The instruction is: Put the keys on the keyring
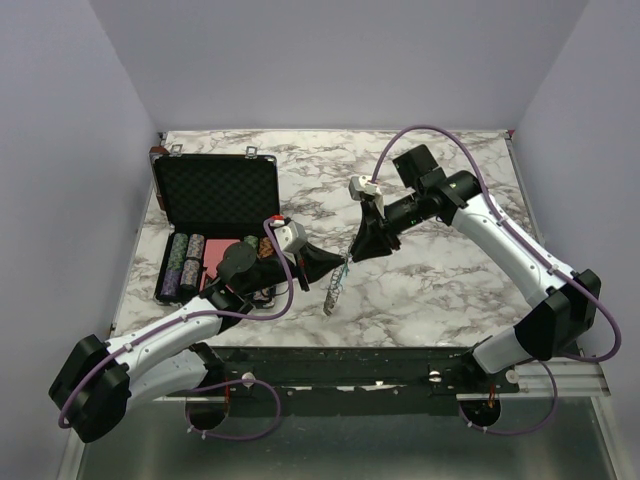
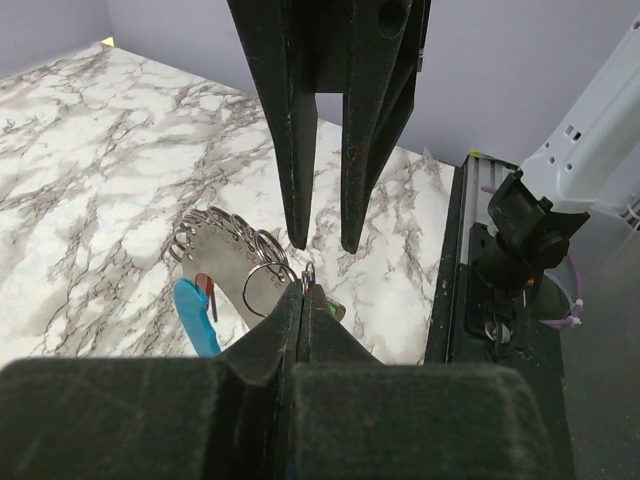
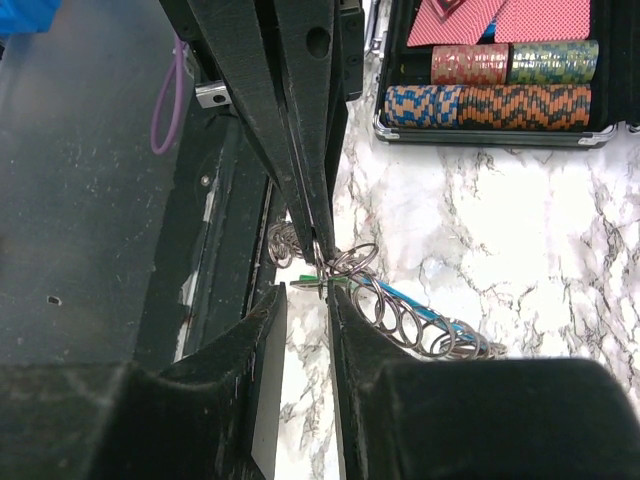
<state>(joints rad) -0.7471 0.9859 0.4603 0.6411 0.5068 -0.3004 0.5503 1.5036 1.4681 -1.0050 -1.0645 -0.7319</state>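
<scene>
The keyring (image 1: 333,288) is a grey metal strip with several split rings and a blue segment. It hangs above the table from my left gripper (image 1: 338,263), which is shut on a small ring at its top. In the left wrist view the keyring (image 2: 225,250) shows its blue segment (image 2: 195,318), a red key (image 2: 205,288) and a green key (image 2: 336,312) below my shut left gripper (image 2: 303,290). My right gripper (image 1: 352,255) is open, tip to tip with the left one. In the right wrist view the green key (image 3: 308,285) lies across the gap of my right gripper (image 3: 307,297).
An open black foam-lined case (image 1: 215,190) stands at the back left, with rows of poker chips (image 1: 185,265) and cards in its tray, also in the right wrist view (image 3: 490,95). The black front rail (image 1: 400,360) runs along the table's near edge.
</scene>
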